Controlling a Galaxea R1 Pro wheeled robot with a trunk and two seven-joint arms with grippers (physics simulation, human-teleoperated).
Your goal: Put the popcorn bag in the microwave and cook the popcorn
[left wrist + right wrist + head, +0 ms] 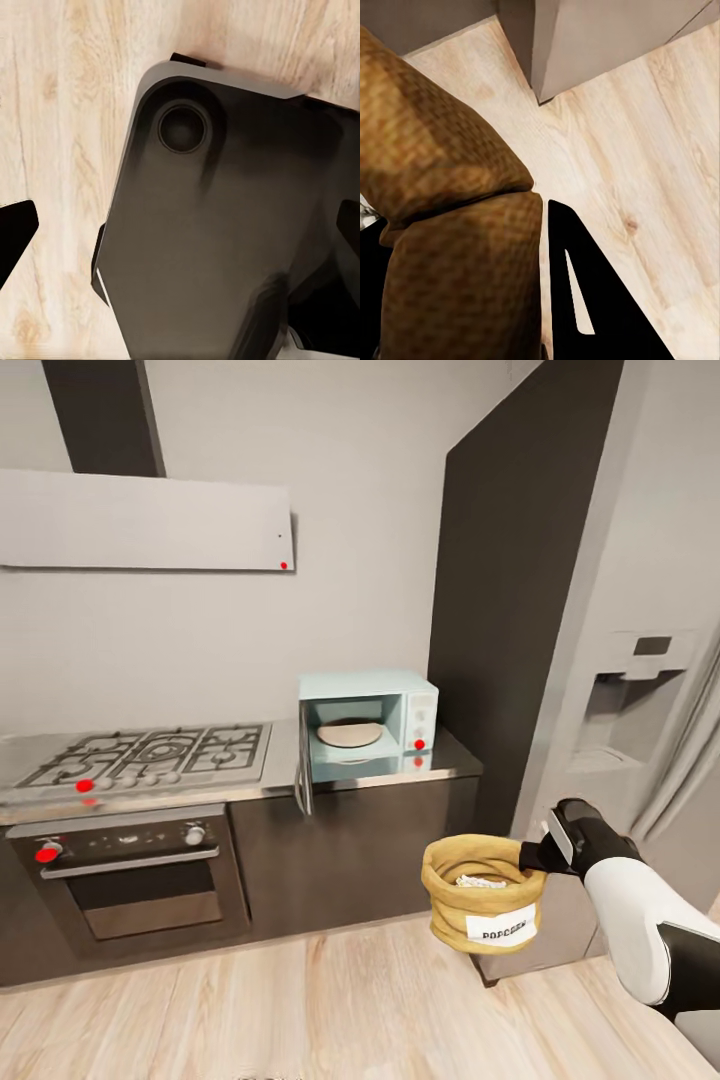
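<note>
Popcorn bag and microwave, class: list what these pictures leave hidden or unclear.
- Right gripper, head view: fingertips hidden by the popcorn bag rim.
- Popcorn: faint pale heap, too small to judge.
- Microwave knobs: too small to read.
- Left wrist view: floor partly blocked by a dark robot part.

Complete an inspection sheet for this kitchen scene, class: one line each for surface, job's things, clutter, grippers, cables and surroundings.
Surface: grey countertop carries the microwave.
Job's things: popcorn bag held in the air above the wooden floor, pale popcorn inside; microwave door open, turntable plate inside.
Clutter: nothing seen.
Grippers: right gripper shut on the bag's rolled rim; left gripper open, over the robot's dark base.
Cables: nothing seen.
Surroundings: gas hob, built-in oven, fridge.
</note>
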